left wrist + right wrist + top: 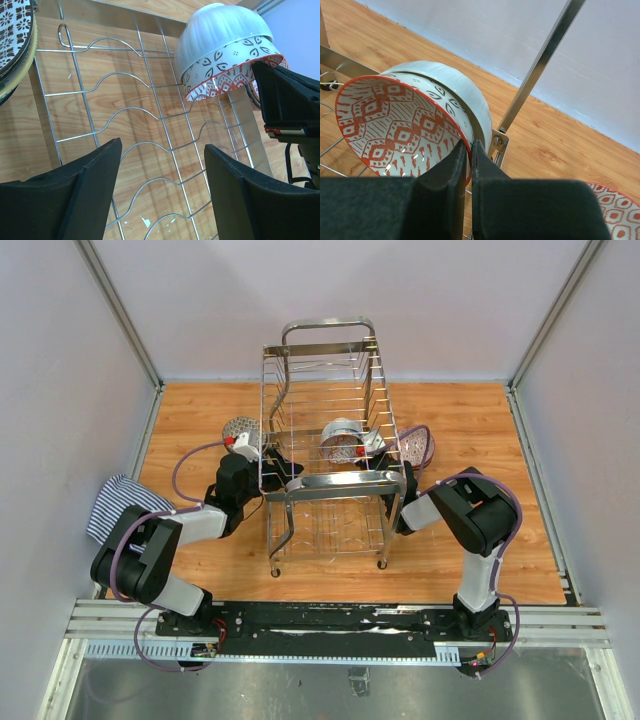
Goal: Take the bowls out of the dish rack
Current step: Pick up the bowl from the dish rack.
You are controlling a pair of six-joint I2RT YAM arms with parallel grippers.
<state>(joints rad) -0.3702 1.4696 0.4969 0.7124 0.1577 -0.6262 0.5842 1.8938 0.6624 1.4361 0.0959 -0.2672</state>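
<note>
Over on the left, past the striped cloth point(120, 502), a dark-patterned bowl point(240, 428) sits on the table point(470, 540) just beside the dish rack point(330, 480). The left gripper point(162, 150) hangs at the rack's left side, jaws wide apart with nothing between them, looking in through the wires. Inside the rack, toward its right side, a red-patterned bowl point(395, 125) stands on edge, nested against a pale bowl point(455, 85) behind it. The right gripper point(470, 145) is pinched tight on the red-patterned bowl's rim (a thin bite, right at the edge). That is my worry: lifted by so little, it could pivot or slip free, or drag the pale bowl along and knock it against the wires. Another red bowl point(417, 445) lies on the table to the right, near enough to be struck at set-down.
</note>
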